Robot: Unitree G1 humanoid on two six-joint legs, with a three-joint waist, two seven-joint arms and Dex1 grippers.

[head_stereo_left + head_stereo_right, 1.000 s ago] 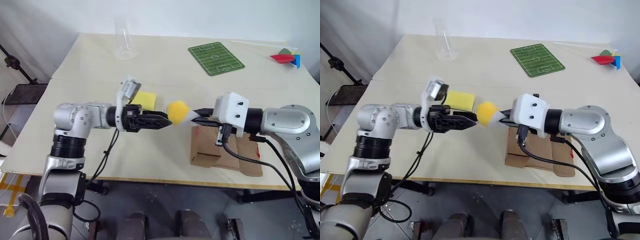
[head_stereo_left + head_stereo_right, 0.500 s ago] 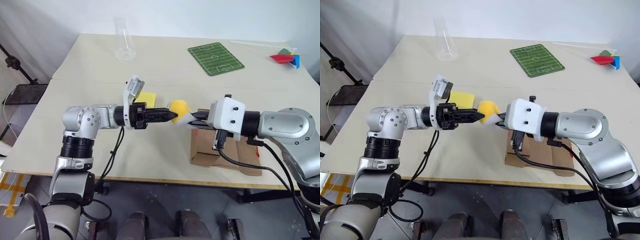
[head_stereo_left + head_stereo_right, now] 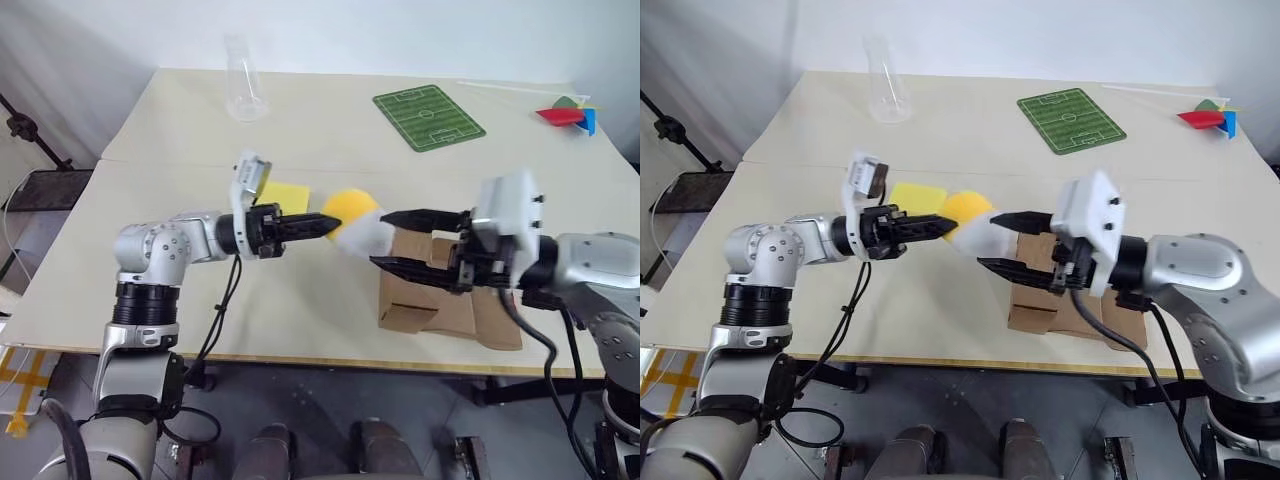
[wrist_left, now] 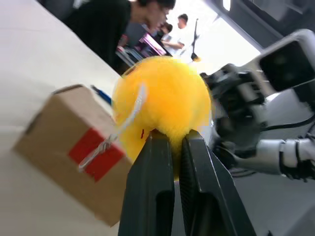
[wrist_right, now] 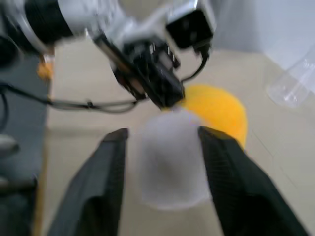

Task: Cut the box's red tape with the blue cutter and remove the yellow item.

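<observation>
The yellow item (image 3: 352,208), a fuzzy yellow ball with a white part (image 3: 366,236), hangs in the air above the table's front half. My left gripper (image 3: 330,224) points right and is shut on the ball's yellow side (image 4: 162,98). My right gripper (image 3: 380,238) points left and stands open, one finger on either side of the white part without pinching it (image 5: 170,157). The brown box (image 3: 430,295) lies on the table below my right gripper. Its red tape (image 4: 96,152) shows on one face, with a white thread across it. A slim blue cutter (image 4: 101,94) lies just past the box.
A flat yellow sponge (image 3: 283,195) lies behind my left gripper. A clear flask (image 3: 245,85) stands at the back left, a green football-pitch mat (image 3: 428,117) at the back middle, a red paper pinwheel (image 3: 563,113) at the far right. People stand in the left wrist view's background.
My left gripper closed on the yellow item. My right gripper let go of the white part, opened and drew back to the right while rolling.
</observation>
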